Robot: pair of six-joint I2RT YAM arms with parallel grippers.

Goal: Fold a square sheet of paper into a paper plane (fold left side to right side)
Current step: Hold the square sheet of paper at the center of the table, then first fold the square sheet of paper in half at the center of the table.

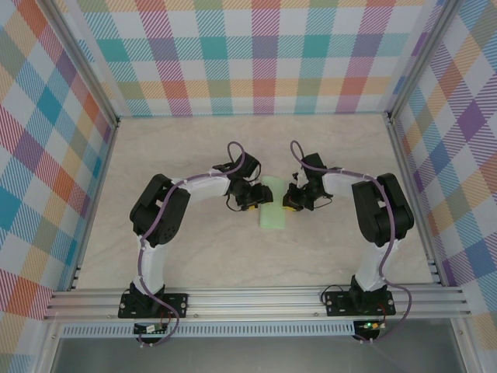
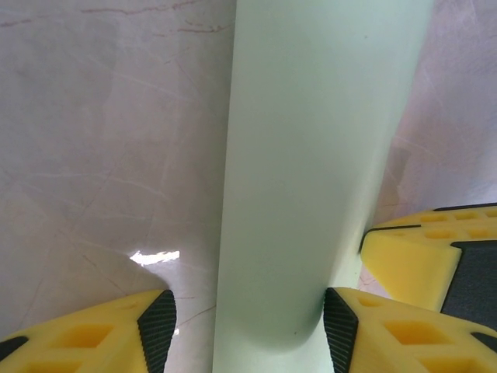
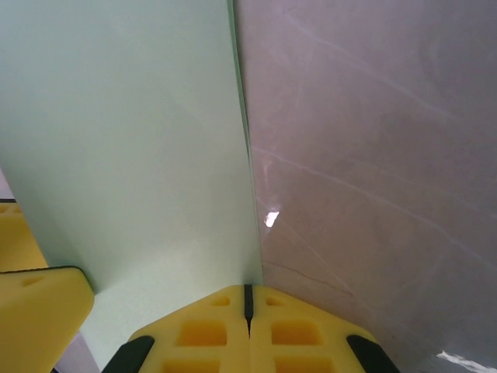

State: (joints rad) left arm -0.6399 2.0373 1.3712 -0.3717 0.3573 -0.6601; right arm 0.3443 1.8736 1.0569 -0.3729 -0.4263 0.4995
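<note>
Apparently the left-to-right fold is laid: the sheet of paper (image 1: 273, 203) lies doubled on the table (image 1: 194, 256). The right gripper (image 3: 248, 301) pinches its right edge, and the left gripper (image 2: 248, 320) gapes over its left fold. Next, that crease probably needs pressing flat.

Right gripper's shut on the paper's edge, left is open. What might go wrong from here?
The right gripper holds the paper only at its very edge; it may slip and misalign the layers.
The paper looks bowed beside the left gripper, not creased; it may spring open.
The grippers sit close together and could collide.
</note>
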